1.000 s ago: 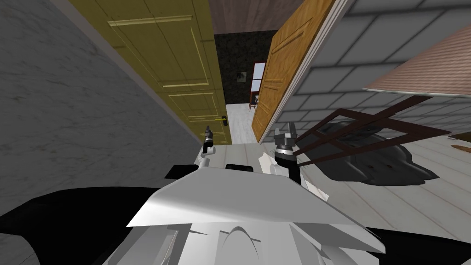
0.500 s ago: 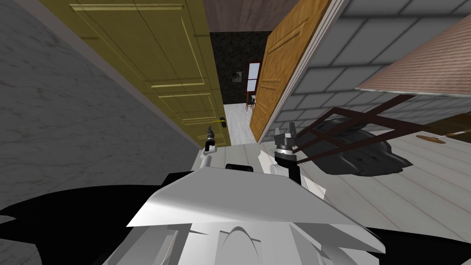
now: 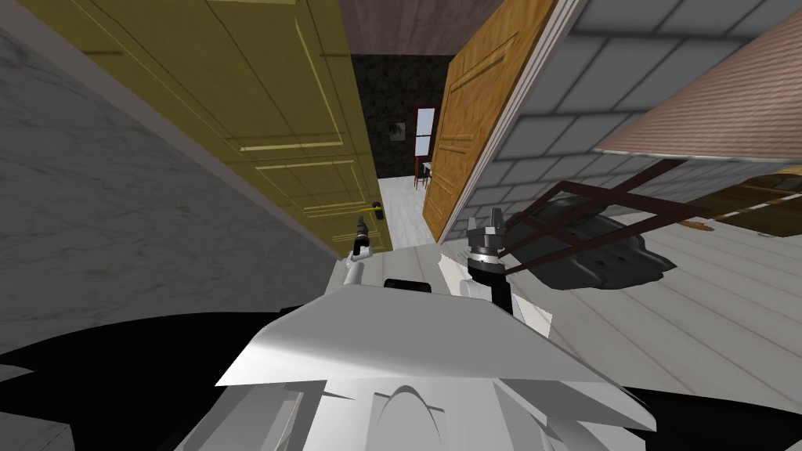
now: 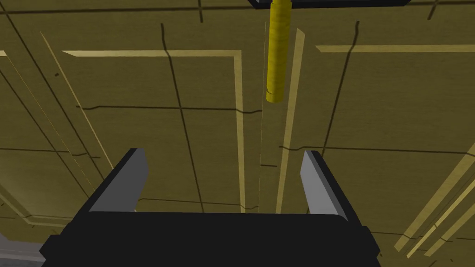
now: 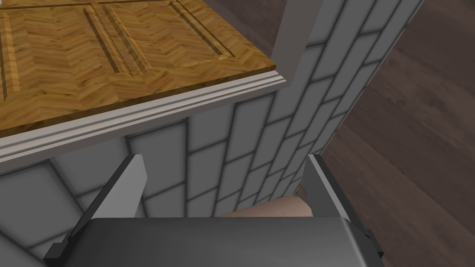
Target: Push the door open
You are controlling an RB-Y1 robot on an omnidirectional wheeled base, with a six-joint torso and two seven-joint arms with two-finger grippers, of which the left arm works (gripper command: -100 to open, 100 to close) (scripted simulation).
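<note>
Left wrist view: my left gripper [image 4: 223, 153] holds its two fingers [image 4: 134, 178] apart with nothing between them, pointed squarely at the face of the olive-yellow door [image 4: 139, 92]. I cannot tell whether the tips touch the panel. Beyond the fingertips, farther along the door's face, a yellow lever handle [image 4: 277, 51] juts from a dark plate, apart from both fingers.

In the head view this hand sits close against the lower part of that door, just beside the handle and near the door's free edge. The door runs along my left side, past a grey marbled wall [image 3: 117, 196].

My right gripper [image 3: 487, 227] is raised on my right, its fingers also apart and empty, near a grey tiled wall [image 3: 595, 78]. On the pale plank floor [image 3: 705, 313] beside it lies a dark lump [image 3: 611, 262] with a brown frame [image 3: 595, 211] over it.

Farther off, an orange-brown door [image 3: 462, 125] stands at the tiled wall's edge, leaving a gap between the two doors.
</note>
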